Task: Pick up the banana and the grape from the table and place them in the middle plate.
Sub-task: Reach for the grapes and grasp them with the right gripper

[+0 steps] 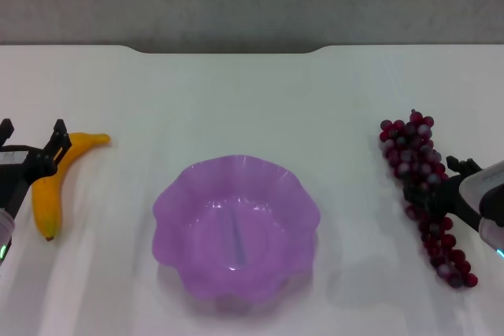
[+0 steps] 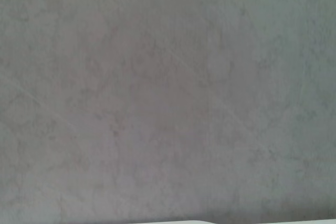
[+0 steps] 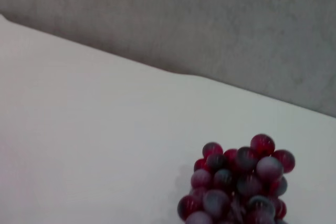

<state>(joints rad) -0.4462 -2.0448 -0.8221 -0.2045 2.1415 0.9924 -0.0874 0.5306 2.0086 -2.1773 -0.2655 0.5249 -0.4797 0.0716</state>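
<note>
Head view. The banana [image 1: 52,179], curved, smooth and yellow-orange with a small dark tip at its near end, lies on the white table [image 1: 252,100] at the robot's left. Its far end bends toward the centre of the table. The left gripper [image 1: 33,141] sits at the banana's upper stretch with its dark fingers [image 1: 58,138] spread apart, one finger over the fruit and the other out to the side; the jaws are released and hold nothing.

The grape [image 1: 425,190] is a long bunch of small round dark red-purple berries, several frosted pale, lying on the table at the robot's right and running from far to near. The right gripper [image 1: 439,186] is over the middle of the bunch (dark fingers overlap the berries, and its jaws are released).

The middle plate [image 1: 236,227], a translucent purple bowl-like dish with a wavy, flower-shaped rim, stands on the table between the two fruits, well apart from each. Nothing lies in it.

Right wrist view. The far end of the grape bunch [image 3: 239,184] rests on the table [image 3: 94,129], with a grey wall [image 3: 210,19] beyond the table's edge.

Left wrist view. Only the grey wall [image 2: 168,87] fills the picture.
</note>
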